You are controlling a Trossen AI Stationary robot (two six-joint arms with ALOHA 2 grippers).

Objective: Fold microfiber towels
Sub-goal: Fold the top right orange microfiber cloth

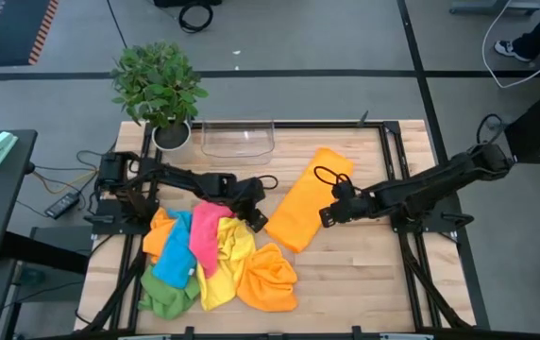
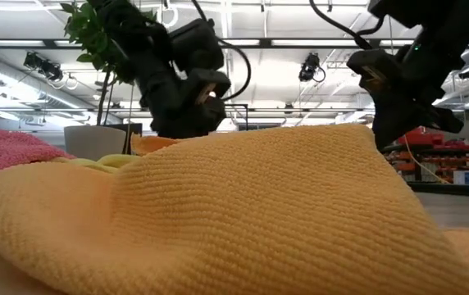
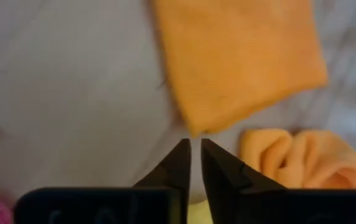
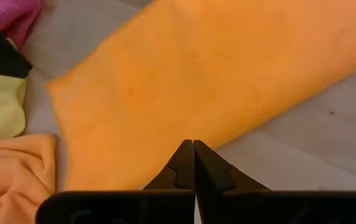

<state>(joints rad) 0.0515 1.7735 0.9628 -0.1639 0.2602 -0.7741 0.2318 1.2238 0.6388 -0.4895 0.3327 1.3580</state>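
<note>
A long folded orange towel (image 1: 312, 198) lies flat and slanted on the wooden table's middle. At the near left lies a loose heap of towels: pink (image 1: 206, 231), blue (image 1: 176, 250), green (image 1: 161, 297), yellow (image 1: 223, 269) and pale orange (image 1: 270, 279). My left gripper (image 1: 256, 219) hangs above the table between the heap and the folded towel's near corner (image 3: 193, 127). Its fingers (image 3: 195, 144) stand a narrow gap apart with nothing between them. My right gripper (image 1: 329, 215) hovers over the folded towel's right long edge (image 4: 228, 137), its fingertips (image 4: 193, 144) shut together and empty.
A clear plastic tray (image 1: 238, 139) stands at the table's far edge, with a potted plant (image 1: 160, 90) at the far left corner. Bare wood lies near and to the right of the folded towel. In the low view the pale orange towel (image 2: 243, 205) fills the foreground.
</note>
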